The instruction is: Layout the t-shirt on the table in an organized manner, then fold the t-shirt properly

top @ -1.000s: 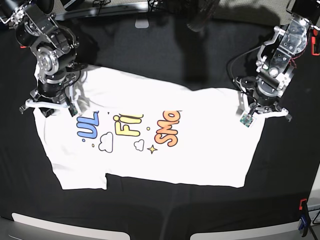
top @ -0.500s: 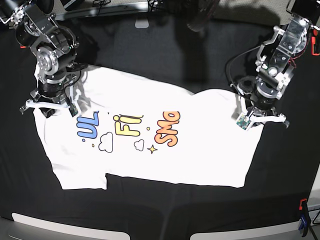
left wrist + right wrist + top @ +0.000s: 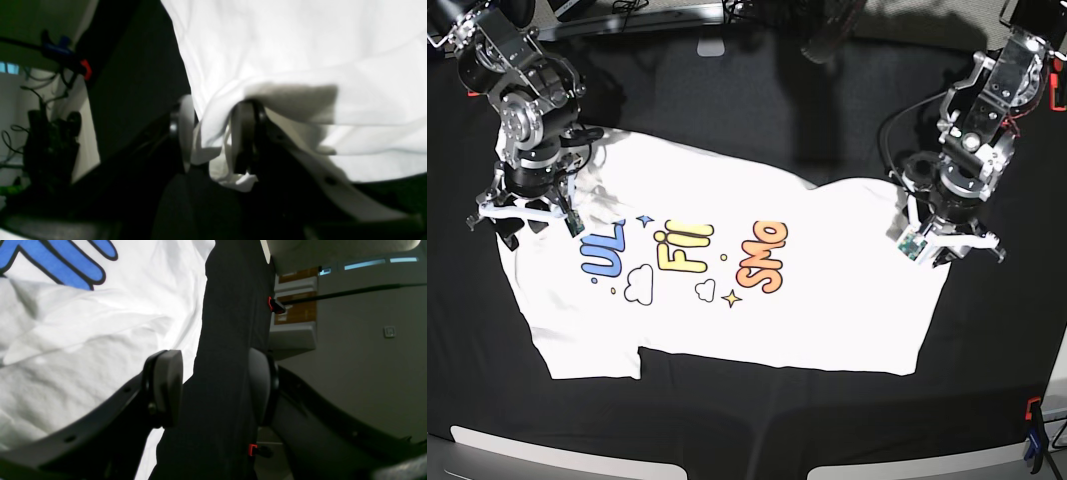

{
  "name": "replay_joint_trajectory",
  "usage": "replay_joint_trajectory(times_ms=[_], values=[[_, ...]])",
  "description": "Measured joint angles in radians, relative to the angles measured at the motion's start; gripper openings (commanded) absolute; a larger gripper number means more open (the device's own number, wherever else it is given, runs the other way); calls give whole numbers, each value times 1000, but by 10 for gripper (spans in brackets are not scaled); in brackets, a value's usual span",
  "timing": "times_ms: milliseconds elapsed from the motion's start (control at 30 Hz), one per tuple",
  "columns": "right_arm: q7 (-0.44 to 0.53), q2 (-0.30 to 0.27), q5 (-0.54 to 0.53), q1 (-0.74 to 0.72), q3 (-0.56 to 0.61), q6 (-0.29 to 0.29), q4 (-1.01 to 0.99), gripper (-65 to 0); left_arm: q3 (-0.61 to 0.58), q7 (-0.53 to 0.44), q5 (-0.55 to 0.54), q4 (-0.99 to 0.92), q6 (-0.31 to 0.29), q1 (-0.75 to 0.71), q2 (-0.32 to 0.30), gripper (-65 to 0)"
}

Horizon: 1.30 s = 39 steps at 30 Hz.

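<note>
Base view shows the t-shirt spread print-up across the table, toward its near edge. Thin, limp cotton; I judge hems and corners the best holds. Only the wrist views reveal grips: left gripper sits part open around a loose hem fold, right gripper gapes empty over black cloth.

Bare table behind and in front of the shirt; arms stand at both its ends. Right gripper jaws: only black cloth between.
</note>
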<state>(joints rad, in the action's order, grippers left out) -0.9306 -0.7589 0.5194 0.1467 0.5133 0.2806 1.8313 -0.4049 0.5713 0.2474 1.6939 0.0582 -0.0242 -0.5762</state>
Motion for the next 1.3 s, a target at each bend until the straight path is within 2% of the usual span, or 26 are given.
replay_joint_trajectory(times_ms=[233,300,400,500,667,767,833,967,1067,1100,1200,1300], values=[[0,0,0,0,0,0,0,-342,0,-14,5,-25,-93,49,0,-473],[0,0,0,0,0,0,0,-342,0,-14,6,-68,-116,69,0,-473],[0,0,0,0,0,0,0,-342,0,-14,-5,-171,-182,105,-3,-473],[0,0,0,0,0,0,0,-342,-3,-7,-22,-233,-226,127,-42,-473],[0,0,0,0,0,0,0,-342,-2,1,-23,-207,-221,201,-146,-473],[0,0,-28,0,0,4,0,-342,0,-1,-21,-199,-220,248,-169,-473],[0,0,-53,0,0,3,0,-342,0,36,-74,-197,-218,262,-167,-473],[0,0,-50,0,0,3,0,-342,-2,191,-286,-106,-214,243,-166,-474],[0,0,-50,0,0,3,0,-342,-3,188,-448,50,-212,196,-166,-474],[0,0,-50,0,0,4,0,-342,-3,179,-474,106,-217,183,-159,-474],[0,0,-49,0,0,4,0,-342,-3,144,-451,164,-221,151,-106,-474],[-1,0,-50,0,0,4,0,-342,-1,241,-445,80,-218,131,-41,-474]])
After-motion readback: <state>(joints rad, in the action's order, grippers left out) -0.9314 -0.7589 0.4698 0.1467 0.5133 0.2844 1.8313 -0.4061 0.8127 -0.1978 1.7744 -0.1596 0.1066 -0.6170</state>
